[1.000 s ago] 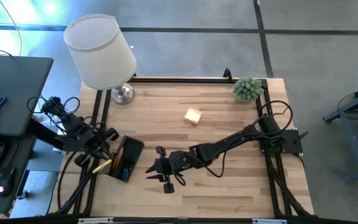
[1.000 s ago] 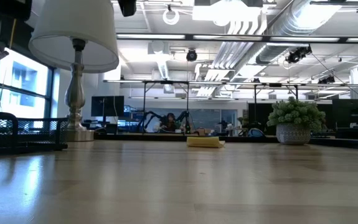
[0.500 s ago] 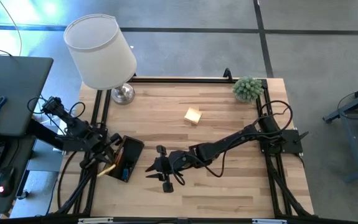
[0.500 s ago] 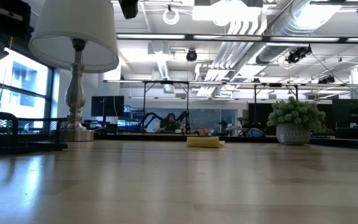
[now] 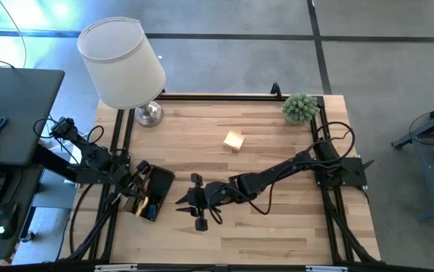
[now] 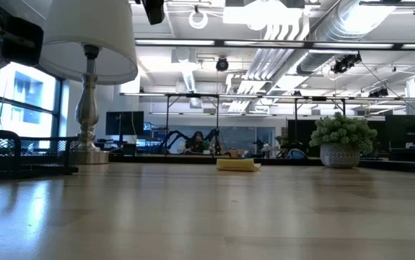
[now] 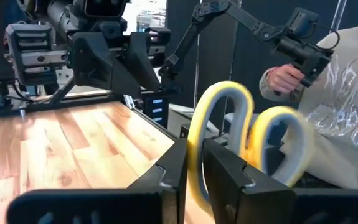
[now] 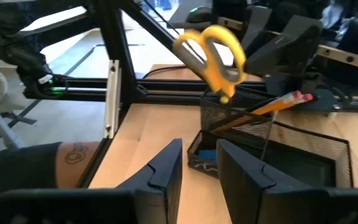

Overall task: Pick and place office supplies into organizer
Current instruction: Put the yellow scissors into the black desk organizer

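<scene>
- The left gripper [image 5: 135,183] sits over the organizer [image 5: 156,193] near the table's [image 5: 277,234] left edge, its fingers [image 7: 172,168] narrowly parted around the yellow-handled scissors [image 7: 247,146].
- In the right wrist view the scissors stand handles-up at the organizer's tall mesh compartment, where wooden pencils [image 8: 272,106] lean; whether they already rest inside, I cannot tell.
- The right gripper [image 5: 195,208] hovers near the table's middle toward its front edge, jaws partly apart and empty.
- A yellow sticky-note pad [image 5: 233,140] lies alone toward the back edge.
- A lamp [image 5: 122,64] occupies the back-left corner, a small green plant [image 5: 300,107] the back-right.
</scene>
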